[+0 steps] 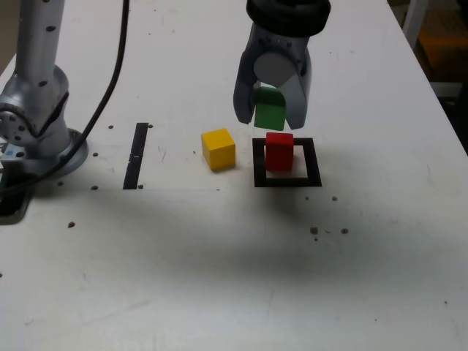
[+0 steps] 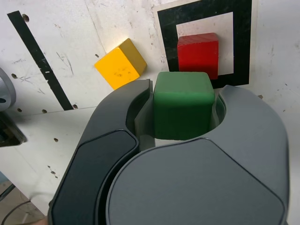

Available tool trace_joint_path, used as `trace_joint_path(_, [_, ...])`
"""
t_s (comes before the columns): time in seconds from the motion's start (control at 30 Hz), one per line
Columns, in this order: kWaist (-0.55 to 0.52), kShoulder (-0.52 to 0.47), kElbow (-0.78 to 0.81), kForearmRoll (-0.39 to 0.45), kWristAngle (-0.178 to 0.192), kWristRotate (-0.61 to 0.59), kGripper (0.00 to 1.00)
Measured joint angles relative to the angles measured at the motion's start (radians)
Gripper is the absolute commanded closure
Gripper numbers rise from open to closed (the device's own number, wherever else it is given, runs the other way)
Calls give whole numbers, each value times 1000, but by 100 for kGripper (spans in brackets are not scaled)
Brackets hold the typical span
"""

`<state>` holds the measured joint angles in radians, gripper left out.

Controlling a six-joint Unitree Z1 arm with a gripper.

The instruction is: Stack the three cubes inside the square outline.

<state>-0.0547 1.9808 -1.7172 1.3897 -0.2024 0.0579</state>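
The small green cube (image 1: pixel 270 112) hangs clamped between the grey gripper's (image 1: pixel 271 121) two jaws, just above the small red cube (image 1: pixel 278 151). That one sits inside the thick black square outline (image 1: pixel 287 180) on the white table (image 1: pixel 219 270). The small yellow cube (image 1: pixel 219 148) rests just beside the outline, on the exterior view's left.

The white desk (image 1: pixel 219 278) is scuffed and dotted with small dark holes. On it lies the square outline (image 1: pixel 287 162), black-bordered, with the red cube (image 1: pixel 278 151) standing inside on its white interior. The yellow cube (image 1: pixel 219 148) sits just beside the outline, on the exterior view's left. Further left lies a thin black strip (image 1: pixel 137 155), and beyond it the arm's grey base (image 1: pixel 36 139) stands on the desk.
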Motion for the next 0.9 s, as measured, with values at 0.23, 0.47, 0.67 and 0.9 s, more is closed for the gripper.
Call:
trace_joint_path(0.23, [-7,0,3,-5,-10,0,50])
trace_joint_path(0.47, [-69,0,4,-10,-32,-19,50])
trace_joint_path(0.67, [-170,3,10,-46,-55,-59,50])
trace_joint_path(0.9, [-240,91,57,-144,-75,-63,50])
